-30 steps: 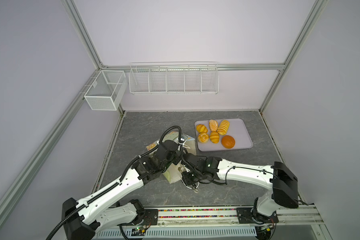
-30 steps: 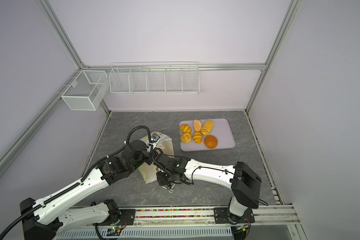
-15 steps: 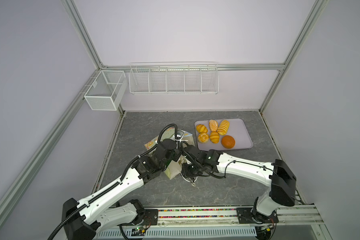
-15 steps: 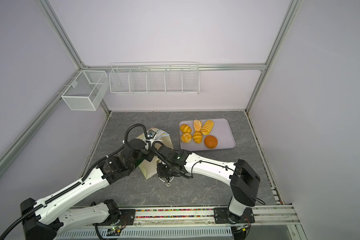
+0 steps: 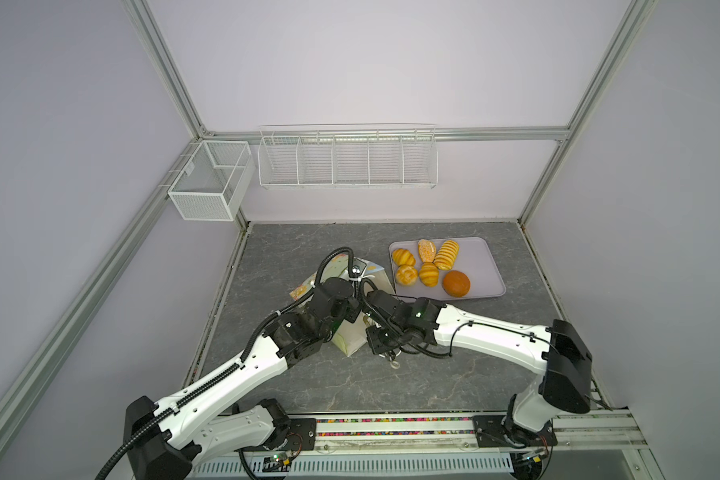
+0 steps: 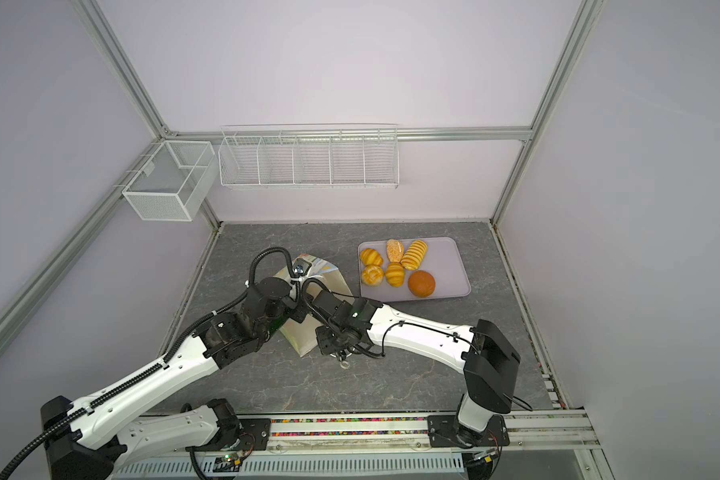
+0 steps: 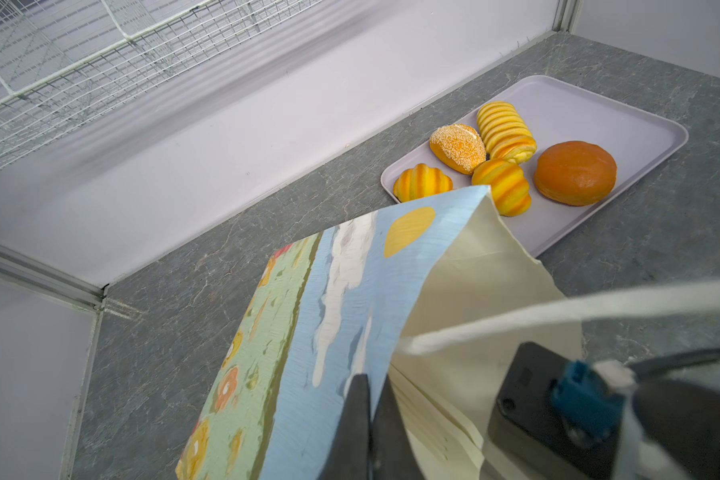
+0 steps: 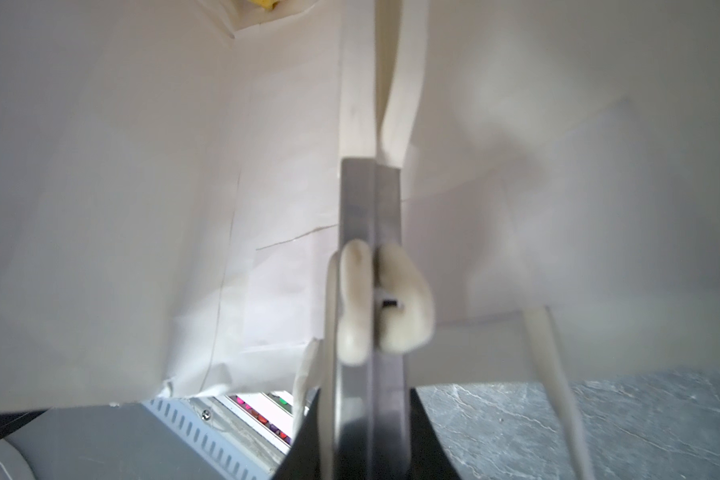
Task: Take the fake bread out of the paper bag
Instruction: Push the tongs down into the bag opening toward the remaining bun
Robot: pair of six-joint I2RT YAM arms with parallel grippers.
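Note:
The paper bag (image 5: 352,340) hangs tilted between my two arms at mid table, its blue-sky face (image 7: 341,291) turned toward the left wall. My left gripper (image 7: 373,378) is shut on the rim of that printed face, seen in a top view at gripper (image 5: 353,311). My right gripper (image 8: 373,160) is inside the white bag mouth, shut on a fold of the bag wall, with the cord handle (image 8: 352,299) looped over its fingers. Several pieces of fake bread (image 5: 429,274) lie on the lilac tray (image 5: 483,257). A yellow sliver (image 8: 262,3) shows deep in the bag.
The tray (image 6: 454,266) lies just right of the bag (image 6: 304,338), near the back wall. A white wire rack (image 5: 348,156) hangs on the back wall and a mesh box (image 5: 208,183) on the left wall. The arm rail (image 5: 391,428) runs along the front edge.
Both grippers and the bag have shifted away from the front edge, toward the back and the tray. The bag has stayed held by both.

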